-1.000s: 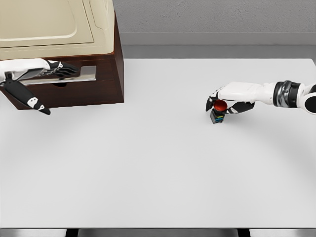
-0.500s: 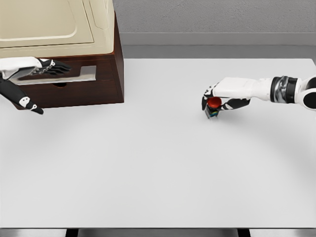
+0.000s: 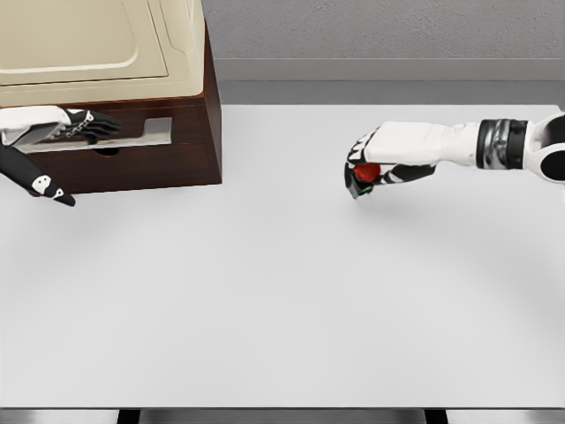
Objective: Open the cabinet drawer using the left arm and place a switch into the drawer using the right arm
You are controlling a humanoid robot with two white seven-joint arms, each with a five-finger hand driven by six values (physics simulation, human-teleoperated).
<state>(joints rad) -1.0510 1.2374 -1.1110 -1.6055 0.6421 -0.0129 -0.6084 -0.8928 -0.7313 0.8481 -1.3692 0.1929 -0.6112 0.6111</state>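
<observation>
Our right hand (image 3: 364,170) pinches the switch (image 3: 363,175) at centre right; our left hand (image 3: 84,124), fingers extended, rests at the drawer (image 3: 132,134), upper left. Placing remains.

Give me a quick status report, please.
Left hand at the cabinet drawer, grip unclear. Right hand holds switch above table. Path clear.

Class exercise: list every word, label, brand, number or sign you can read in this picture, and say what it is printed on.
None can be read.
The cabinet, the red-capped switch in the right hand, the left hand at the drawer and the table show no lettering.
</observation>
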